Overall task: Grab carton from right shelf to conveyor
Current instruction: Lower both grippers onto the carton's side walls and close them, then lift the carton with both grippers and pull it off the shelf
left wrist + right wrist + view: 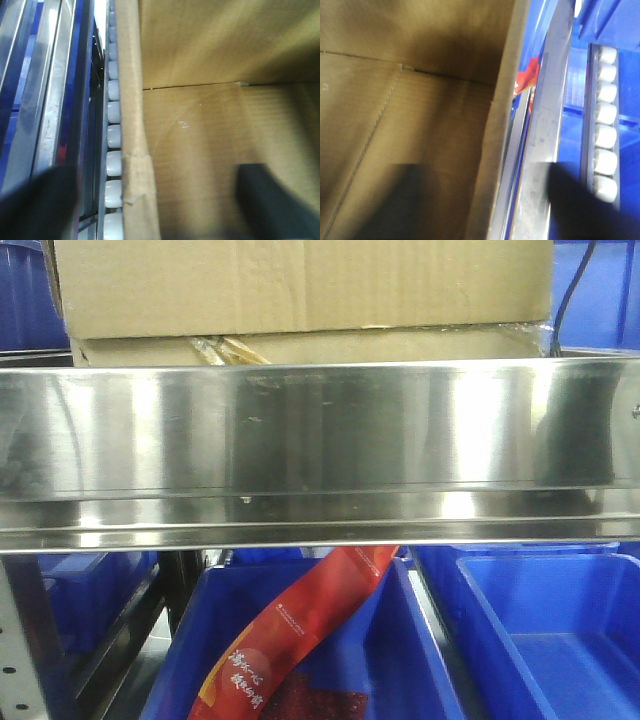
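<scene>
A large brown corrugated carton sat on the upper level of the right shelf, just behind its broad, mirror-bright steel front rail. A tuft of glossy amber packing tape stuck out along the carton's lower front edge. The left gripper stood wide open astride one upright cardboard wall of the carton. One dark, blurred finger was on the outer side of the wall and the other was on the cardboard side, and neither could be seen pressing the wall. Between that outer finger and the wall ran a row of white rollers, with steel rails further out. The right gripper was spread just as wide over the carton's opposite wall. One shadowy finger was out over the steel rail and its partner was over the brown cardboard. A second row of white rollers lay just past that outer finger. A crease ran across the cardboard ahead of each gripper. The front view showed little of either gripper. Below the shelf rail in that view stood blue plastic bins, and a long red packet with gold lettering leaned slantwise in the middle one. A black gripper finger reached down beside the carton's right side.
</scene>
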Action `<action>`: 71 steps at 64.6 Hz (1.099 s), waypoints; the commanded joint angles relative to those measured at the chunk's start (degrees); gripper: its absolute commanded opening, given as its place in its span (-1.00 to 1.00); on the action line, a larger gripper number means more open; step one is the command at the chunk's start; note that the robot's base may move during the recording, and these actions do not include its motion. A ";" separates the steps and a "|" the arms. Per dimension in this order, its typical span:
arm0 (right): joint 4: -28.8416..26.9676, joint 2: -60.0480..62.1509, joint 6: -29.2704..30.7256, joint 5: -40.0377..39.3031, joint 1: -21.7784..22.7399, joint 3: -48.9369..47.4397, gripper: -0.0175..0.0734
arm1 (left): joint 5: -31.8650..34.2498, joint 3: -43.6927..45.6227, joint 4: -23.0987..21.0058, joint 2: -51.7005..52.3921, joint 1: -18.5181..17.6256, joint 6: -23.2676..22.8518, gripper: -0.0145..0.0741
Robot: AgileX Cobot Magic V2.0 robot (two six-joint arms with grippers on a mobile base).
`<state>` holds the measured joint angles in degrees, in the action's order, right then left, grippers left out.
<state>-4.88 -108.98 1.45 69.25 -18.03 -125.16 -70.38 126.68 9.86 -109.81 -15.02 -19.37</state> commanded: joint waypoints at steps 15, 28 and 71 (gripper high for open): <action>-0.03 0.19 0.00 0.72 0.12 -0.54 -0.76 | 0.41 0.47 -0.30 0.37 0.14 -0.12 -0.67; -0.03 0.81 0.00 0.72 0.12 -0.54 -0.76 | 0.41 1.03 -0.15 0.37 0.14 -0.12 -0.68; -0.03 10.35 0.00 0.72 0.12 -5.83 -0.76 | 0.41 11.41 -0.54 7.43 -4.65 4.58 -0.68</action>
<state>-4.38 -100.41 1.55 71.79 -18.03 -130.29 -72.23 138.02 11.98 -104.58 -18.68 -16.18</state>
